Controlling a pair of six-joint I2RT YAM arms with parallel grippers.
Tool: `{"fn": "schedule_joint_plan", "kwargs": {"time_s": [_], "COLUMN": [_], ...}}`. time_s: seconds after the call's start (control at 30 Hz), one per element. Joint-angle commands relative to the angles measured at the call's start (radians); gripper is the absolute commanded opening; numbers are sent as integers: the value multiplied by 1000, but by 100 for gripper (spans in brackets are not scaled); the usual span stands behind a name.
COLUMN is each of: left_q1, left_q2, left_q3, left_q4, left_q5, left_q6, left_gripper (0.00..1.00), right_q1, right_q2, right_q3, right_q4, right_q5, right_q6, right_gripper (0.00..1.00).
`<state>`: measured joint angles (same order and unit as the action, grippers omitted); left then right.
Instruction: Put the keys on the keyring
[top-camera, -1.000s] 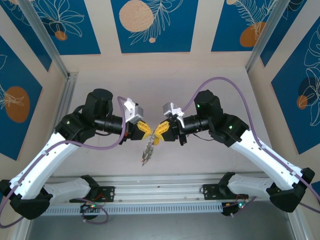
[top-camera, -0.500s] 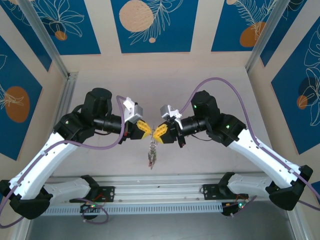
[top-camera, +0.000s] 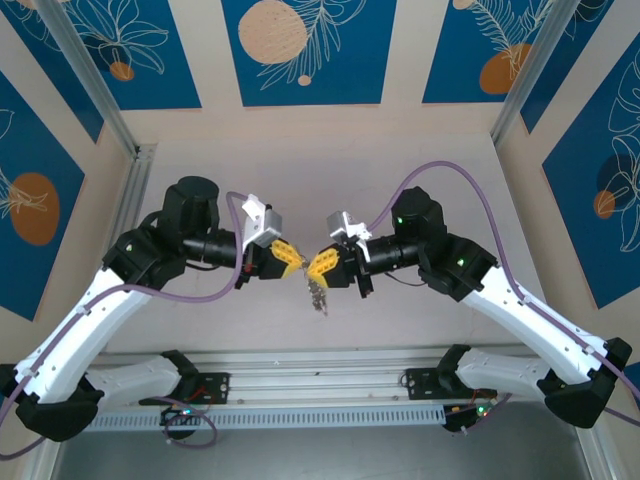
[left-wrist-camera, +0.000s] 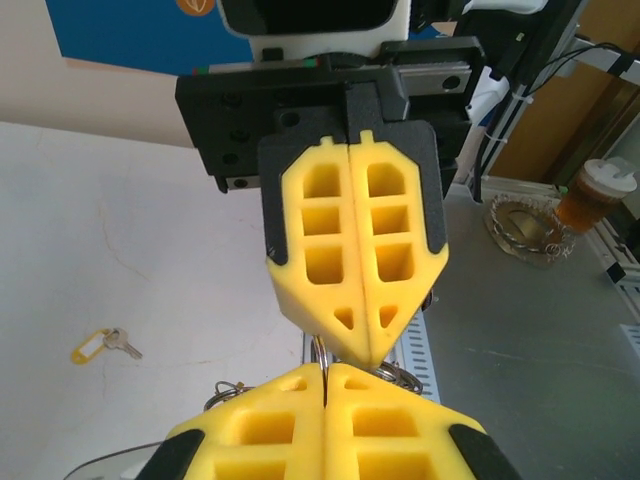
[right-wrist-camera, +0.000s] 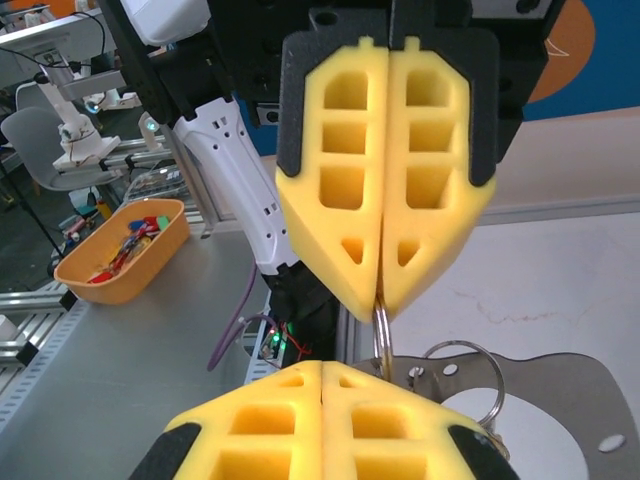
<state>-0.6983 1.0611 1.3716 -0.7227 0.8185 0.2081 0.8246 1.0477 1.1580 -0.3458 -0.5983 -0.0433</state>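
Where the two hands meet: above the middle of the table (top-camera: 420, 160), tip to tip, with both arms reaching inward from the sides.
Left hand (top-camera: 297, 267): yellow fingers pressed together, pinching the thin metal loop (right-wrist-camera: 381, 330) at their tips.
Right hand (top-camera: 314, 270): yellow fingers likewise pressed together, gripping the same loop from the opposite side.
Loop: stands upright in the narrow gap between the two sets of fingertips, entering the seam of each hand. The left wrist view shows it as a thin dark wire.
Keys (top-camera: 318, 293): a small dark cluster hanging just below the meeting point, clear of the table surface. Individual keys are too small to tell apart.
Grey ring (right-wrist-camera: 462, 380): a wider wire ring just beside the pinched loop, lying against a flat grey plate (right-wrist-camera: 560, 400).
Tagged key (left-wrist-camera: 103, 345): a single key with a yellow tag, lying flat on the table, well apart from the hands.
Orange tray (right-wrist-camera: 120, 265): off the table, holding small coloured items.
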Motion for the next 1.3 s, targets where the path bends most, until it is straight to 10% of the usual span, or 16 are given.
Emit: {"fn": "schedule_joint_plan", "kwargs": {"time_s": [0.0, 0.1, 0.3, 1.03, 1.27], "left_q1": [1, 1, 1, 1, 1], "left_q2": [-23, -26, -21, -12, -9], "left_q3": [5, 4, 6, 12, 11], "left_q4": [52, 52, 51, 40, 50], "left_q5": [53, 54, 65, 65, 71], "left_q6": [-12, -10, -4, 10, 6], "left_gripper": [0, 0, 0, 0, 0], "right_q1": [6, 5, 1, 1, 0], "right_q2": [-4, -44, -78, 0, 34], "right_q3": [7, -15, -23, 38, 63], "right_q4": [-9, 5, 1, 36, -8], "right_q5": [33, 76, 105, 38, 54], "right_q6": [3, 3, -5, 20, 7], "right_gripper": [20, 51, 60, 29, 4]}}
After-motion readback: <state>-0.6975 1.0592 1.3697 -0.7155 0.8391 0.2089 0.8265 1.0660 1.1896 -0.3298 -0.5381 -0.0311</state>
